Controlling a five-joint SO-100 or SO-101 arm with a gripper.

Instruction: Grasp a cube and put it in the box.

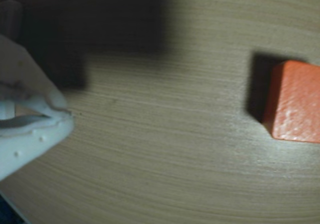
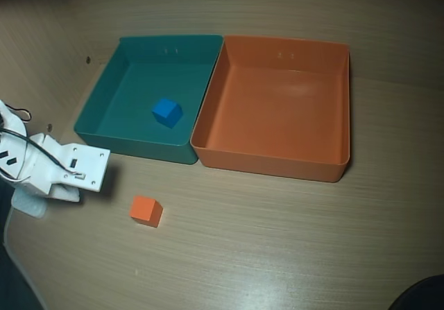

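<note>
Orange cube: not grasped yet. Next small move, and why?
Probably shift the gripper sideways toward the orange cube until the cube sits between the fingers, then descend. In the wrist view the cube is off at the right edge, well clear of the fingertips, sitting on the bare table. The overhead view shows the orange tray empty; whether the jaws are open is unclear.

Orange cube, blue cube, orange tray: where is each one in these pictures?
Orange cube (image 2: 146,210): overhead view, top face.
Blue cube (image 2: 167,112): overhead view, top face, inside the teal tray.
Orange tray (image 2: 269,163): overhead view, near wall.
</note>
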